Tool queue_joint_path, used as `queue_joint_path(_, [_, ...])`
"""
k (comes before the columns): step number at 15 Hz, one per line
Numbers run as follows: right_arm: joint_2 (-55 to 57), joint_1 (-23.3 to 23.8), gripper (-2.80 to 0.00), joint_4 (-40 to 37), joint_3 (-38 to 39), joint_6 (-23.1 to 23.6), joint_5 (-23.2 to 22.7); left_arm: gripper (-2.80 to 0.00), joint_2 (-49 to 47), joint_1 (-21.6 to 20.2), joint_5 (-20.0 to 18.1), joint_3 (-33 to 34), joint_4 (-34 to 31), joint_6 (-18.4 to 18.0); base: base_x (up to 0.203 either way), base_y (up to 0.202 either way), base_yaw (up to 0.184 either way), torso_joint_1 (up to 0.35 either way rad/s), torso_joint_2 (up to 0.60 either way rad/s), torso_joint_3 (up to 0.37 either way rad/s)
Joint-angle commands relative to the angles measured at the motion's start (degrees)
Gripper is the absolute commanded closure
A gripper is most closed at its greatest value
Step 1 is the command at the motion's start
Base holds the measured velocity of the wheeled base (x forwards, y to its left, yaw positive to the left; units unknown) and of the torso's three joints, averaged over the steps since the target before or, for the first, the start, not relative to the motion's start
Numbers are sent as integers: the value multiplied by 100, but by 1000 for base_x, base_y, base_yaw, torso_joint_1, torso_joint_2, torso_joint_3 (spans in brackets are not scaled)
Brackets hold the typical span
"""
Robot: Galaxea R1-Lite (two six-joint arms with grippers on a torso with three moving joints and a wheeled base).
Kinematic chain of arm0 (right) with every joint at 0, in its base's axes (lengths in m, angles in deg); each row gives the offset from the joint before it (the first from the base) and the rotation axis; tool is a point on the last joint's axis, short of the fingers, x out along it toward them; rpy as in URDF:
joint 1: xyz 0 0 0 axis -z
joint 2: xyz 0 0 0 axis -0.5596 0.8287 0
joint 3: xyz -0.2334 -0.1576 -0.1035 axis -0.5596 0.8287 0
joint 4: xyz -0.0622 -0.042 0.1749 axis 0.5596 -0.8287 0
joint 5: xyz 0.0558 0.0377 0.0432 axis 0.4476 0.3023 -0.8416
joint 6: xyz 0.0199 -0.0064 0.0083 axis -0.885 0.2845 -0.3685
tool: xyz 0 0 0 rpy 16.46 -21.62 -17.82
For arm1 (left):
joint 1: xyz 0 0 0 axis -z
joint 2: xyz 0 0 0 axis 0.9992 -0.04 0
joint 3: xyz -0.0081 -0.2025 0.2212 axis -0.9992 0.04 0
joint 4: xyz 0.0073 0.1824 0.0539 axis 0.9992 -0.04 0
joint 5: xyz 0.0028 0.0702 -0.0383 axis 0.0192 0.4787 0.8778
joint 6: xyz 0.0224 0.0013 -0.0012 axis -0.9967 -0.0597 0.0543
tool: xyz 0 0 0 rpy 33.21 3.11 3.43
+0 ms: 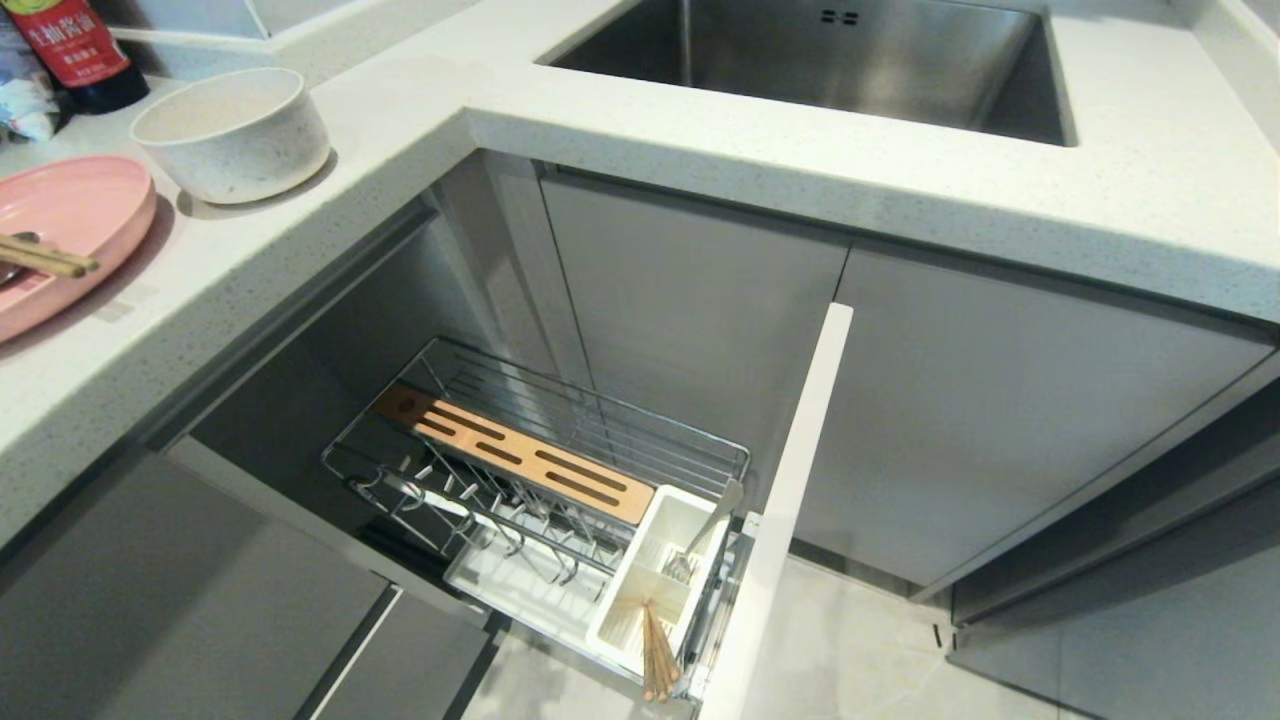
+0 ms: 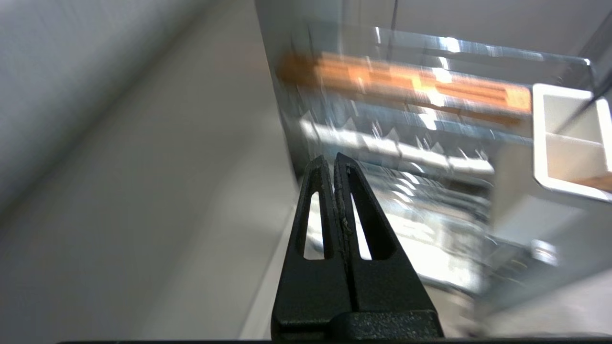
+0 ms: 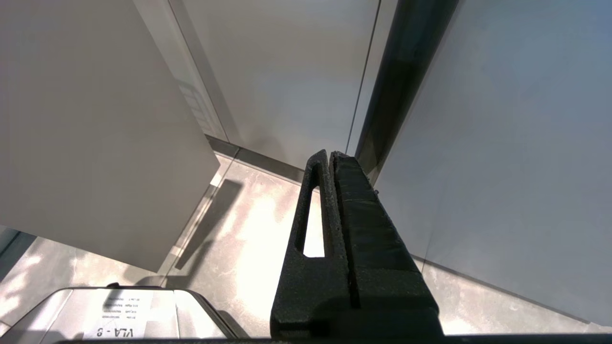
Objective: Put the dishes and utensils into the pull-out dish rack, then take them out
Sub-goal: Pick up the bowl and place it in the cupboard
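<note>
While both the left gripper (image 2: pixel 333 162) and right gripper (image 3: pixel 330 157) hang pressed together and empty, the pink plate (image 1: pixel 70 225) lies far left on the counter (image 1: pixel 640 140); probably rigid, slick, breakable, so grasp its rim.

Home kitchen: steel sink (image 1: pixel 850 60) in speckled countertop (image 1: pixel 1100 190), grey cabinets (image 1: pixel 690 320), pull-out dish rack (image 1: pixel 540 480).

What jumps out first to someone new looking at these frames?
The pull-out dish rack stands open below the counter, its plate prongs bare, with only a fork and a bundle of chopsticks in its white utensil box. Up on the countertop at the far left sit the pink plate, a pair of chopsticks across it, and the cream bowl. Neither arm shows in the head view.
</note>
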Motion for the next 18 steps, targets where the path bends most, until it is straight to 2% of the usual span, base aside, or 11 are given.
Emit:
queue_joint_path(1, [2,1,0,0,0,2,-1,0,1,-1,-18,-454,14,-436,0,0,0,0,0,0])
queue_joint_path(3, [2,1,0,0,0,5,-1,0,-86,-4,-126,-1276,-137,-648,0,0,0,0,0,0])
queue_joint_path(5, [2,1,0,0,0,8,-1,0,-429,-7,-188,-2459,-542,-705,0,0,0,0,0,0])
queue_joint_path(7, [2,1,0,0,0,7,-1,0,-1129,-11,-217,-3869,-1038,-730,0,0,0,0,0,0])
queue_joint_path(10, [2,1,0,0,0,8,-1,0,-2795,-49,-234,-5740,-1302,-728,0,0,0,0,0,0])
queue_joint_path(14, [2,1,0,0,0,-1,-1,0,-4839,-115,-198,-7342,-1178,-260,0,0,0,0,0,0])
queue_joint_path(16, [2,1,0,-7,0,7,-1,0,-5620,-23,25,-7711,-1131,30,0,0,0,0,0,0])
queue_joint_path(18, [2,1,0,-1,0,8,-1,0,-6215,60,388,-7935,-1118,533,0,0,0,0,0,0])
